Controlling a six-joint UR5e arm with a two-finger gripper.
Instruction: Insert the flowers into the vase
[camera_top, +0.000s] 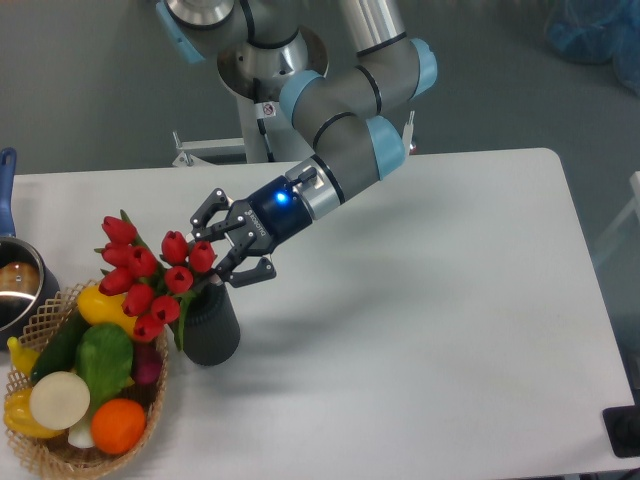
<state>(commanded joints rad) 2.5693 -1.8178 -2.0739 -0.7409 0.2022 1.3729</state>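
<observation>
The flowers (150, 275), a bunch of red tulip buds with green stems, stand in the vase (212, 335) and lean to the left over the basket. The vase is a dark ribbed cylinder, upright on the white table at the left. My gripper (214, 261) comes in from the upper right, just above the vase's mouth and right behind the bunch's right-hand buds. Its jaws are spread apart, on either side of the stems. The buds hide the fingertips, so I cannot tell whether they touch the stems.
A woven wicker basket (150, 425) of toy vegetables and fruit touches the vase's left side. A metal pot (15, 290) with a blue handle stands at the far left edge. The white table (430, 330) stretches to the right.
</observation>
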